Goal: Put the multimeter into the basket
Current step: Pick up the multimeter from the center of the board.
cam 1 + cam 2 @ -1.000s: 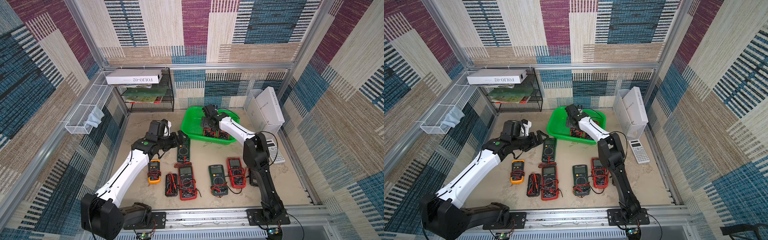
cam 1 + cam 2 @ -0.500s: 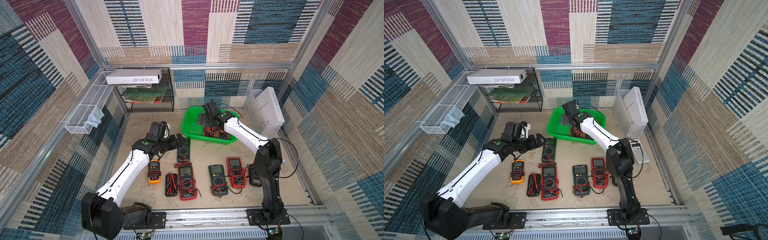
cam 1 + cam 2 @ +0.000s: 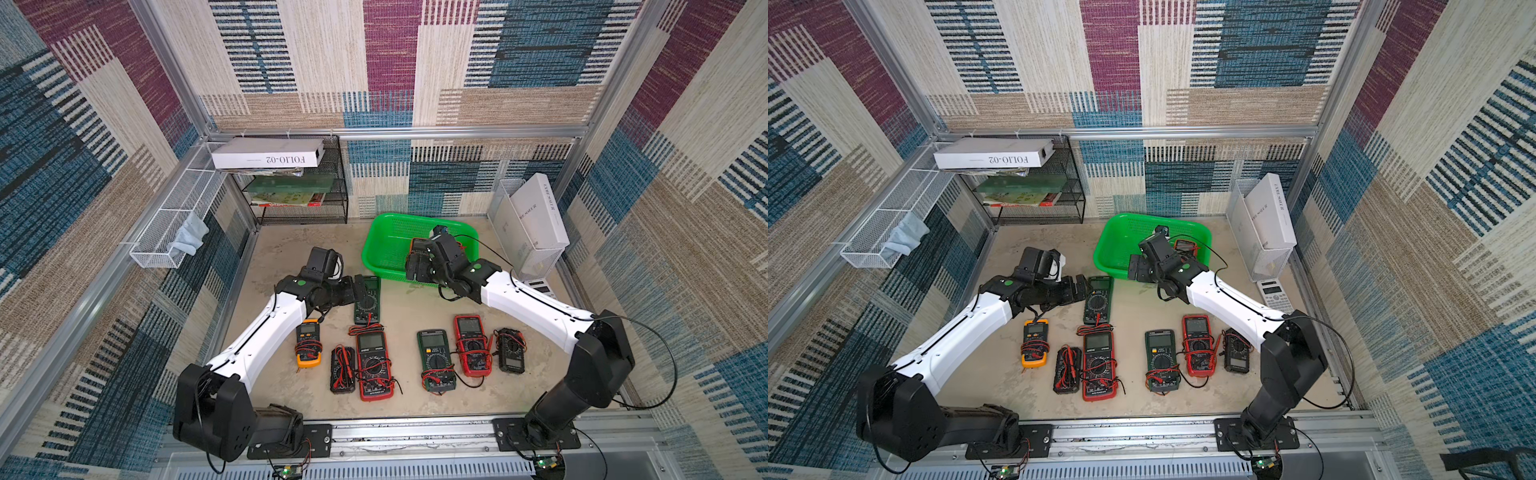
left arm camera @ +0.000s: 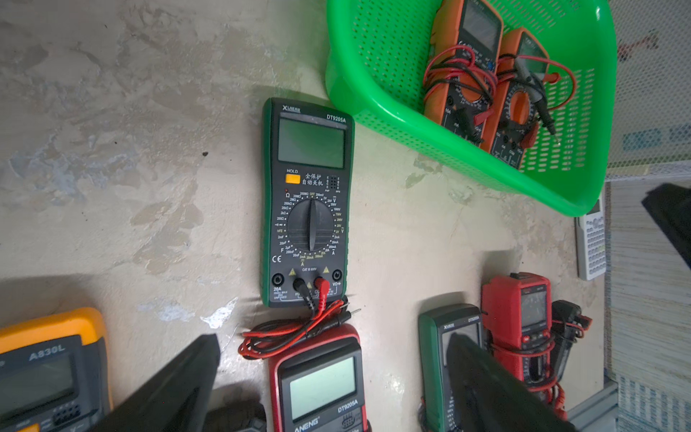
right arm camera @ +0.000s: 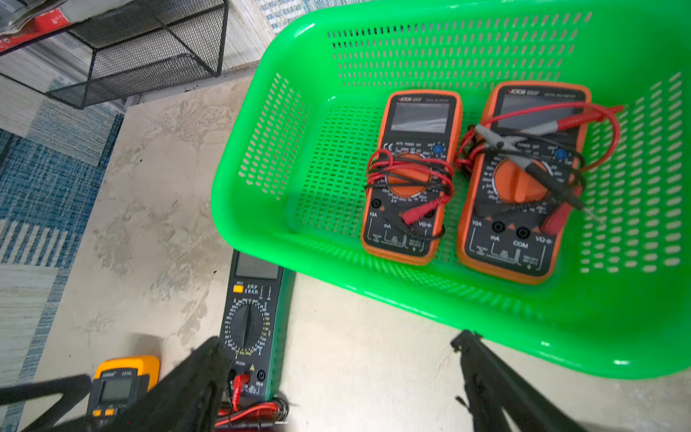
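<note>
The green basket (image 3: 386, 249) (image 3: 1121, 245) (image 4: 411, 123) (image 5: 448, 299) stands at the back of the table with two orange multimeters (image 5: 409, 175) (image 5: 519, 179) lying in it. A dark green multimeter (image 3: 367, 299) (image 3: 1098, 300) (image 4: 308, 202) (image 5: 252, 321) lies flat just in front of the basket. My left gripper (image 3: 350, 291) (image 4: 332, 338) hovers open at that multimeter's left side, holding nothing. My right gripper (image 3: 415, 266) (image 5: 336, 340) is open and empty over the basket's front rim.
Several more multimeters lie in a row nearer the front, among them a yellow one (image 3: 308, 343) and a red one (image 3: 374, 365). A black mesh rack (image 3: 299, 195) stands back left, a white file holder (image 3: 528, 224) and calculator (image 3: 540, 286) at right.
My right gripper has drawn back from inside the basket to its front rim, rising as it went. The left arm has come down a little.
</note>
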